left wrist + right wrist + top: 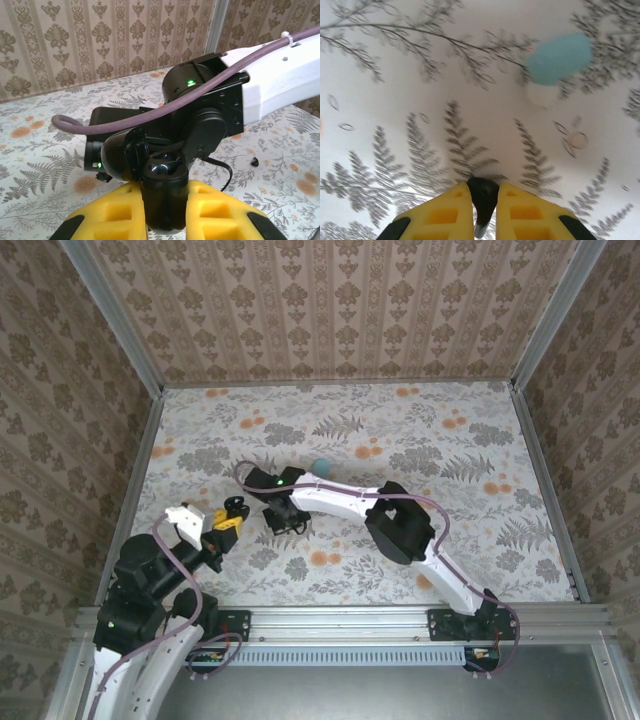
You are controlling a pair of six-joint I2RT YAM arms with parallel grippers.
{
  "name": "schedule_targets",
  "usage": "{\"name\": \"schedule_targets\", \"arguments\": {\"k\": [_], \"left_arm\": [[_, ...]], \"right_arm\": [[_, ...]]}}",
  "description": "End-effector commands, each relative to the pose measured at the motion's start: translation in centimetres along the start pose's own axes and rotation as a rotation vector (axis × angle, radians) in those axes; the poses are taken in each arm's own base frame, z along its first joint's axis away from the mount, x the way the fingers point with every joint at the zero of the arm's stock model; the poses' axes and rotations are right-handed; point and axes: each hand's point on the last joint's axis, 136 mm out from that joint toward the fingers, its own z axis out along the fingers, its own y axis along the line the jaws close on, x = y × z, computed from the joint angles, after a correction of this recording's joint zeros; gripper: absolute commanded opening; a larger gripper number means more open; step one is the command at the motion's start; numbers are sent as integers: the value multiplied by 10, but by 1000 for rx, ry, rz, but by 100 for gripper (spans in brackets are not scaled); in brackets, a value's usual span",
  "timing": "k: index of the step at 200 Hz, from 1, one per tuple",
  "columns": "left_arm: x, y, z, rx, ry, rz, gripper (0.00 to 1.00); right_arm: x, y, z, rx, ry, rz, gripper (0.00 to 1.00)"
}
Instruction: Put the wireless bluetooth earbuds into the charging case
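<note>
Item 1. Left gripper (165, 189): jaws clamped on the black charging case (162, 200). The case stands upright between the yellow fingers. Its rounded lid is swung out to the left in the left wrist view and its opening faces toward the wrist camera.

Item 2. Right gripper (482, 187): jaws closed on a black earbud (482, 197). The earbud's long axis runs along the fingers, rounded dark end outward and pale metal tip back toward the wrist. The top view places it just right of the case, near the left middle of the surface (500, 470).

Item 3. A teal oval object (559, 58) lies on the surface beyond the right gripper, its long axis slightly tilted. It is too blurred to identify.

Item 4. A small black piece (254, 161) lies apart on the surface.

Item 5. The surface is white cloth printed with grey ferns and orange blossoms. The walls (330, 310) carry beige damask wallpaper between aluminium posts (118, 325).
</note>
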Motion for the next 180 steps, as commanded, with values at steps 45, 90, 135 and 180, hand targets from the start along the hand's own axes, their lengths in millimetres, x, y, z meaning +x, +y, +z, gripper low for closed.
{"name": "schedule_targets", "arguments": {"k": [45, 90, 135, 180], "left_arm": [[-28, -19, 22, 169, -124, -70, 0], [-43, -21, 47, 240, -131, -93, 0], [-57, -21, 74, 284, -188, -145, 0], [-56, -45, 114, 357, -157, -113, 0]], "right_arm": [[-27, -38, -78, -101, -257, 149, 10], [-28, -80, -142, -124, -435, 210, 9], [-23, -100, -220, -190, -662, 180, 9], [-7, -107, -283, -284, -833, 133, 8]]}}
